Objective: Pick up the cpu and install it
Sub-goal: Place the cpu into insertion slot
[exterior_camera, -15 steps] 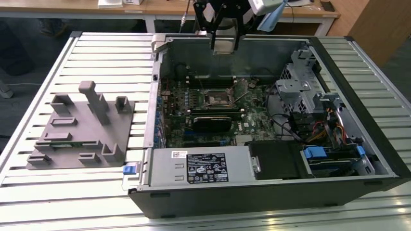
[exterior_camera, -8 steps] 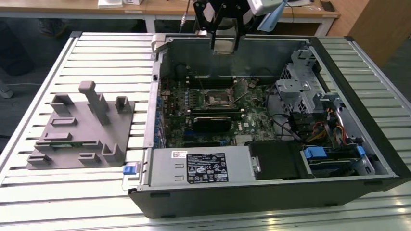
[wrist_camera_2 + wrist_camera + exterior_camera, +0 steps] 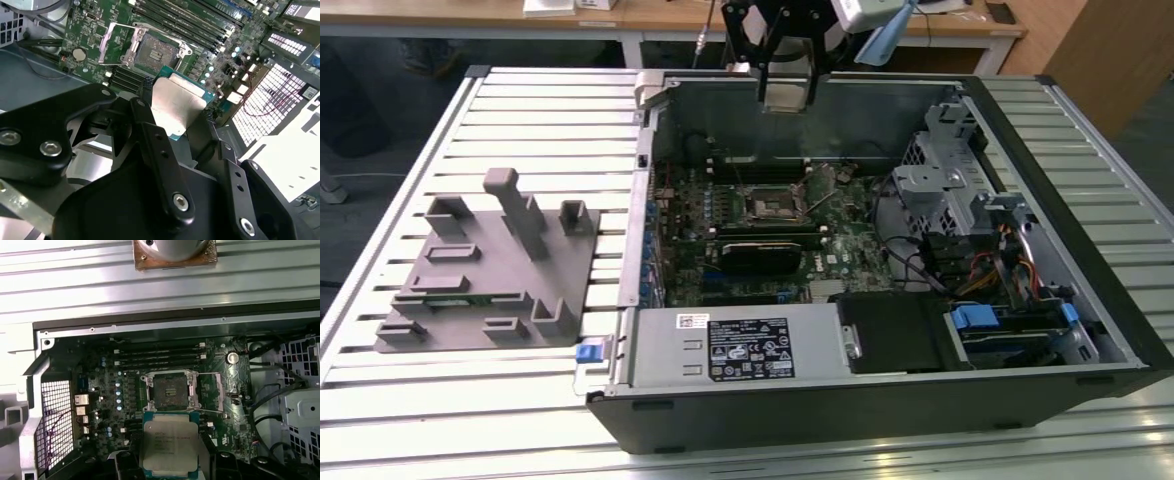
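Second wrist view: gripper [image 3: 178, 109] clamped on the cpu [image 3: 176, 97] by opposite edges, holding it in the air over the motherboard [image 3: 210, 45], near the open socket [image 3: 155, 52]. Judged light, stiff, smooth-topped; underside fragile, so edges suit.

Slatted metal table [image 3: 400, 400], ribbed in parallel bands, as recorded in the exterior view. Two items were set directly on it: a grey fixture [image 3: 487, 275] with upright posts was placed at the exterior view's left, and an open computer case [image 3: 881, 410] was placed beside it at the right.
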You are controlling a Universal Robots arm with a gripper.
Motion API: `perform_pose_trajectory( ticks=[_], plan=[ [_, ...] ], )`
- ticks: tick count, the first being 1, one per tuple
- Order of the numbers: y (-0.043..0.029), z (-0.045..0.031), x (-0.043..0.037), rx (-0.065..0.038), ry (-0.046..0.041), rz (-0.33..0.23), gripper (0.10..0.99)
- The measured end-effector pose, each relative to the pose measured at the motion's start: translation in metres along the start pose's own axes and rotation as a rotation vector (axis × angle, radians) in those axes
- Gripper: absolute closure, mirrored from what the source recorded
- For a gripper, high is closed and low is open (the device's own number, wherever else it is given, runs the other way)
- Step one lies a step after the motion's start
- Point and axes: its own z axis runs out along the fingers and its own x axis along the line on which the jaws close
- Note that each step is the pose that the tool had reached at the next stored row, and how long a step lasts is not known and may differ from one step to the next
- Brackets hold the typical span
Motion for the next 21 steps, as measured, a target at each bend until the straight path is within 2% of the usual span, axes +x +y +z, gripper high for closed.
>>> perform_pose_trajectory(
  ticks=[6, 21],
  plan=[
    [0.0, 0.0001, 0.0, -0.001, -0.003, 0.053, 0.561],
    [-0.0001, 0.0005, 0.0004, -0.005, -0.0138, 0.241, 0.561]
  ],
)
